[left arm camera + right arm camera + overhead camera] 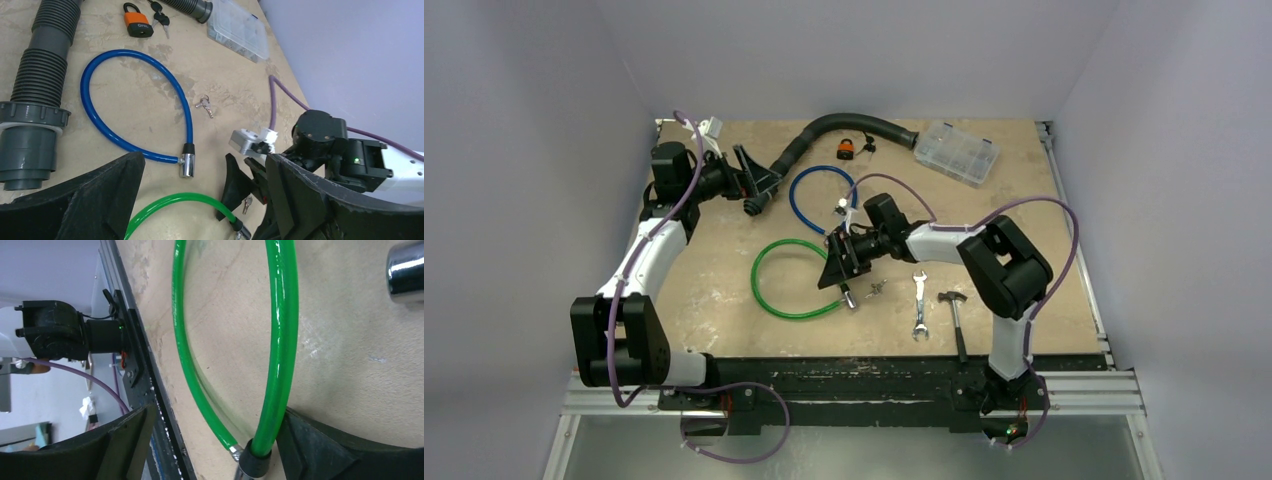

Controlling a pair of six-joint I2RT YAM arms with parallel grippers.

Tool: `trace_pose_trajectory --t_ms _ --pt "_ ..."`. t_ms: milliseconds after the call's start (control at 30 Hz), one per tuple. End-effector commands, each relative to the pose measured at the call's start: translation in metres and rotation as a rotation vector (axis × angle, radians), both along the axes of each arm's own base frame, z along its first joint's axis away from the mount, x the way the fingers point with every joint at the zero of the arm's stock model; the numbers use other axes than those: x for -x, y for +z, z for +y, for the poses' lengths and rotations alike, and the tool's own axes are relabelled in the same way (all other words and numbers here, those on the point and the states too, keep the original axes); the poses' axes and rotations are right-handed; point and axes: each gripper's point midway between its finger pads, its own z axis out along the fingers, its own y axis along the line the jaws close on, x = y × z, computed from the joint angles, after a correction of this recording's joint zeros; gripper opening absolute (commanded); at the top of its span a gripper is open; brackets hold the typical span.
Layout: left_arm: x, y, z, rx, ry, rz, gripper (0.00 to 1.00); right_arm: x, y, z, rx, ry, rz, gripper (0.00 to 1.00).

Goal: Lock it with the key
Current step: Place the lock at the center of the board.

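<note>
We find the green cable lock [284, 340] lying in a loop on the table [1024, 200] in front of the arm bases. Its lock end [252, 462] is just beside the right gripper [220, 416]. The right gripper is released: its fingers stand apart, and one run of the green cable passes between them, just beside one finger [320, 450]. We cannot tell whether the two touch. A small set of keys [877, 289] lies on the table near that lock end. The left gripper [762, 182] is also released, fingers wide apart with nothing between them, near the end of the black corrugated hose [40, 75]. A blue cable lock [189, 117] lies beyond the green one, with a second set of keys [205, 105] beside it. An orange padlock [138, 24] sits near the far edge.
</note>
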Motion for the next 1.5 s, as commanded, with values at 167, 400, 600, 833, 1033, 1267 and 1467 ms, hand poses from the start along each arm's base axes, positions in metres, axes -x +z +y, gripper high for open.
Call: trace_pose_trajectory --t_ms 167,400,600,833,1033,1267,1467 --pt "-0.005 0.016 0.006 -0.017 0.023 -0.047 1.00 -0.022 0.073 0.002 -0.053 -0.021 -0.247 0.99" --pt "-0.006 0.021 0.006 -0.026 0.020 -0.054 1.00 -0.014 0.078 -0.001 -0.056 -0.002 -0.249 0.99" --pt "-0.006 0.022 0.006 -0.023 0.022 -0.055 1.00 -0.007 0.055 0.006 -0.042 0.026 -0.168 0.99" --pt "-0.007 0.015 0.009 -0.043 0.032 -0.051 1.00 -0.019 0.045 0.016 0.000 0.001 -0.180 0.99" --pt "-0.012 0.014 0.009 -0.038 0.035 -0.050 1.00 -0.029 0.034 0.012 0.169 -0.065 -0.357 0.99" --pt "-0.014 0.016 0.009 -0.032 0.034 -0.054 1.00 -0.028 0.015 0.016 0.415 -0.079 -0.524 0.99" --pt "-0.013 0.016 0.010 -0.041 0.041 -0.052 1.00 -0.039 0.034 0.014 0.441 -0.145 -0.618 0.99"
